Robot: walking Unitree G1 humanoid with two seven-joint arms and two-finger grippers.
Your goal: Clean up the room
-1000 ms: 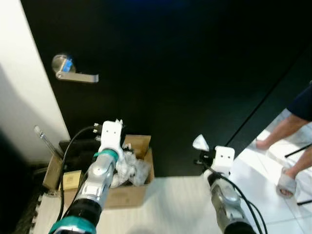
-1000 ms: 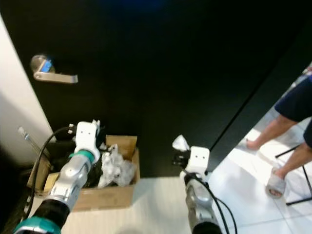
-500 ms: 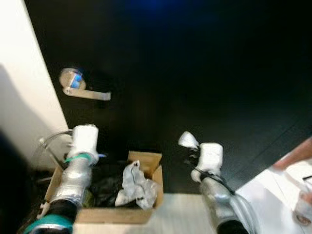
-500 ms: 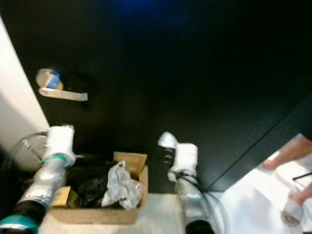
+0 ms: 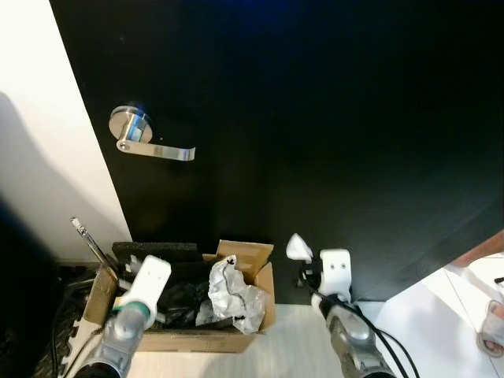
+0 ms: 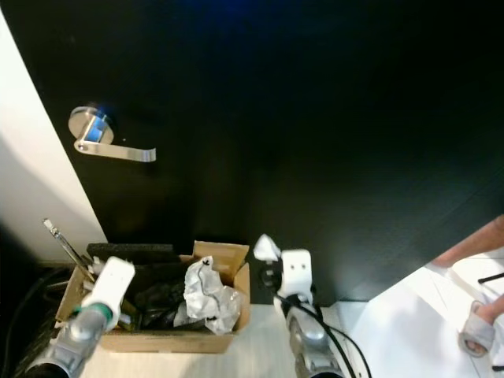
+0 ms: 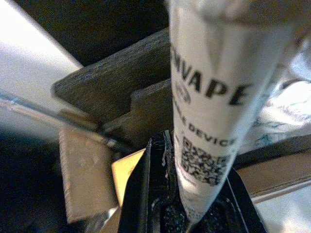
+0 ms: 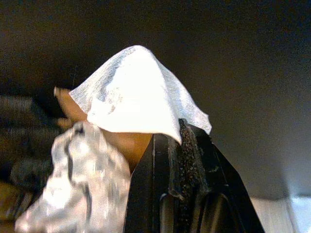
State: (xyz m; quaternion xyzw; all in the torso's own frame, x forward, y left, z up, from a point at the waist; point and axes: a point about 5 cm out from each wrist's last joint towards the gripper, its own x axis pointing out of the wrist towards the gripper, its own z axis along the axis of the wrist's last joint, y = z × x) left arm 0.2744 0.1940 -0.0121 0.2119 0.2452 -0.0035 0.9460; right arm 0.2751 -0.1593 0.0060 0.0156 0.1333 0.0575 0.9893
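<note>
Two grippers carry litter: the left gripper [image 7: 187,213] clamps a smooth white printed tube [image 7: 218,107] over the open brown cardboard box [image 5: 201,340] of crumpled plastic; the right gripper [image 8: 170,160], just right of the box, pinches a soft white tissue [image 8: 136,99].

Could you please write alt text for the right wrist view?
The right end effector holds a white tissue between its black fingers, before a black door. Crumpled silvery plastic lies beyond.

Black door [image 5: 315,118], silver lever handle [image 5: 150,142]; white wall [image 5: 39,142]; pale floor [image 5: 291,346].
</note>
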